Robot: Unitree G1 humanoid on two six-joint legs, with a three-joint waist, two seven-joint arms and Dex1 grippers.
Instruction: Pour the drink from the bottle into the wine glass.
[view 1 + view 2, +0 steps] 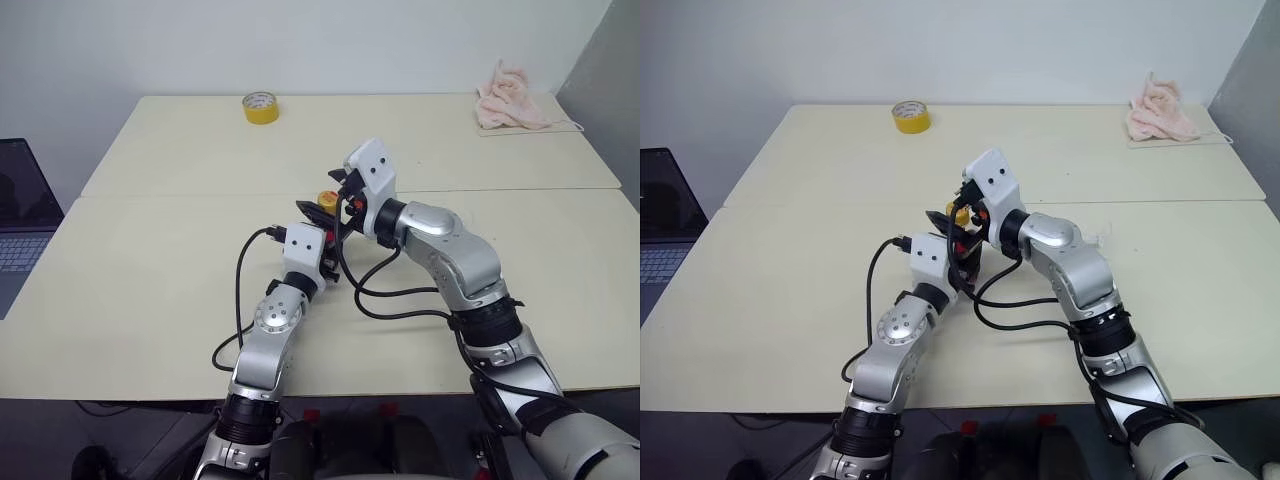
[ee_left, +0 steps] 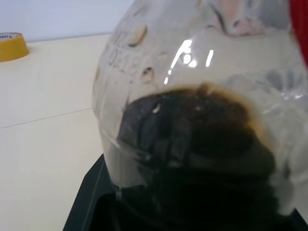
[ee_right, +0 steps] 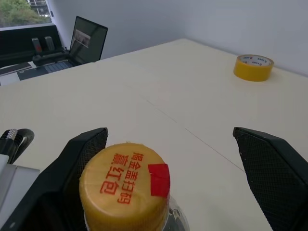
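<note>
Centrally over the table (image 1: 150,300), the left pincer (image 1: 322,262) gripped the bottle (image 2: 202,120) around its body, dark drink (image 2: 197,154) filling the lower part. Above it the right pincer (image 3: 171,168) stood wide open, one finger seemingly touching the yellow cap (image 3: 126,187). A tape roll (image 1: 261,107) lay far behind

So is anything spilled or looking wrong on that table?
No spill that I can see. The bottle is upright with its yellow cap still on, and the tape roll and pink cloth lie undisturbed.
</note>
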